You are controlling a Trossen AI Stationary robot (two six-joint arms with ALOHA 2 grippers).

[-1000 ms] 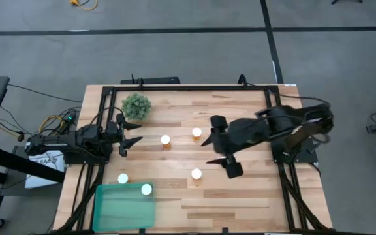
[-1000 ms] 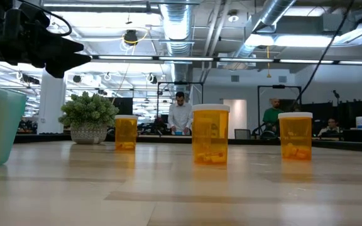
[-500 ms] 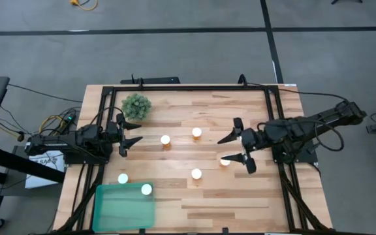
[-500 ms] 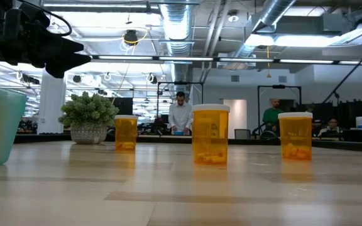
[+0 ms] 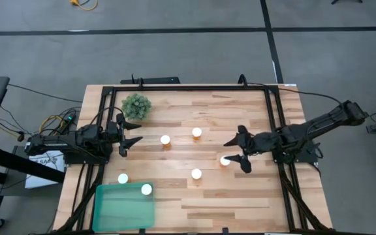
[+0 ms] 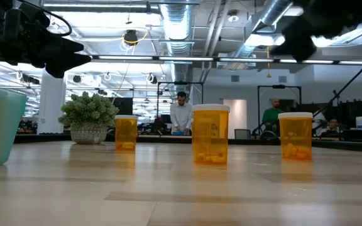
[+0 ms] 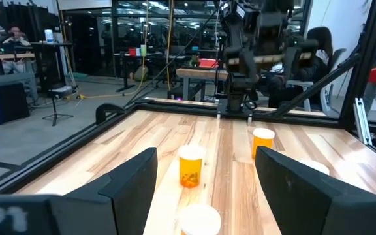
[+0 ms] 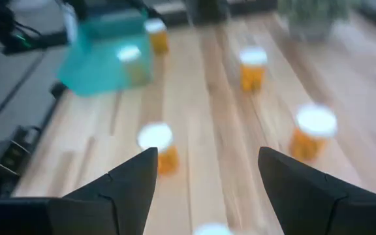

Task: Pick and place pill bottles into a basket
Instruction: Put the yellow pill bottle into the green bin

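Several amber pill bottles with white caps stand upright on the wooden table: two at the middle point(image 5: 165, 140) point(image 5: 196, 133), one nearer point(image 5: 196, 173), one point(image 5: 224, 160) by my right gripper, one point(image 5: 123, 178) just beyond the basket. Another bottle point(image 5: 146, 189) stands in the teal basket point(image 5: 119, 209) at the near left. My right gripper point(image 5: 236, 153) is open and empty right of centre; the nearest bottle shows low between its fingers in the right wrist view point(image 8: 211, 230). My left gripper point(image 5: 134, 132) is open and empty at the left.
A small bushy green plant point(image 5: 136, 106) stands at the far left. A black frame point(image 5: 188, 87) runs along the table's far, left and right sides. People show in the room beyond the table point(image 6: 181, 113).
My right gripper has drawn back from above the table's middle toward the right edge and gone down, staying open. A bottle that it hid from above now shows beside its fingers. The bottles have not moved.
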